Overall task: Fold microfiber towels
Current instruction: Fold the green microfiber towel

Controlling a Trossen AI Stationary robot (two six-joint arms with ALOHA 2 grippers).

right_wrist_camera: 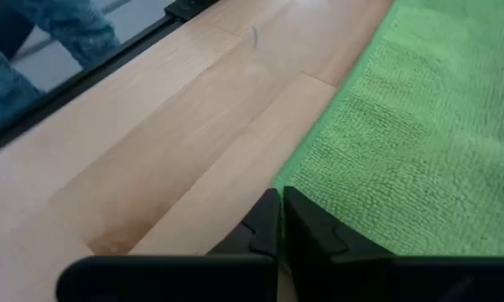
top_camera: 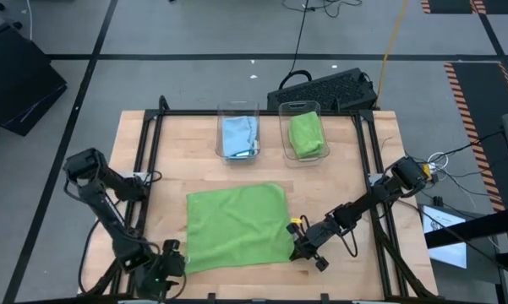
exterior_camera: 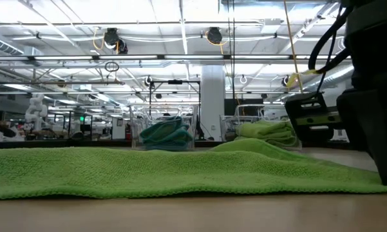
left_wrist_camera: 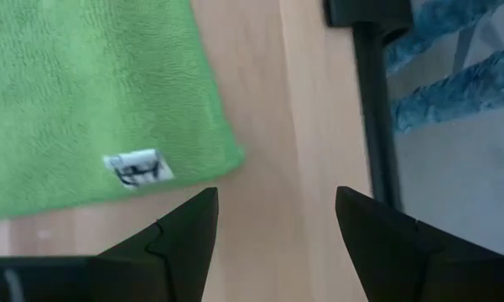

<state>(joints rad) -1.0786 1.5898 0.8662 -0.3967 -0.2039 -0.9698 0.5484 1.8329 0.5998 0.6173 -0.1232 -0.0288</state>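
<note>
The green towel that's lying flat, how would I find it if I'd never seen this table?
Start at the wooden table. Two clear bins stand at its far edge, one holding a blue cloth, one a bunched green cloth. Nearer the arms lies the green towel: the only one spread out flat, outside any bin, with the right hand shut at its edge.

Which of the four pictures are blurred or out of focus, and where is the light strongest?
Left wrist view: soft all over, the towel and its tag smeared. Right wrist view: towel weave fairly sharp near the right hand, background blurred. Low view: bright ceiling lamps glare; the dark arm close to the lens is blurred. High view: even light, all in focus.
</note>
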